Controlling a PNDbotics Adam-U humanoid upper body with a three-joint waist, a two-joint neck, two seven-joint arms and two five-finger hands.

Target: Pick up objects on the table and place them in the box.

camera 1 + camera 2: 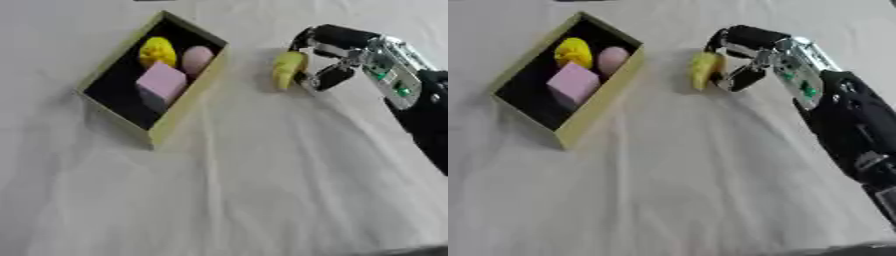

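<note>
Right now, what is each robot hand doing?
Right hand: shut on a yellow object, beside the box.
Left hand: not in view.

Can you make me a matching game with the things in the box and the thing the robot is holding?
Things:
1. pink block
2. pink egg
3. yellow banana
4. yellow lump

Places:
A. in the right hand
B. far corner of the box
C. middle of the box
D. in the box, next to the yellow lump

Pairs: 1-C, 2-D, 3-A, 4-B

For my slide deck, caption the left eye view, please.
Right hand holds a yellow piece beside the box containing three objects.
</note>
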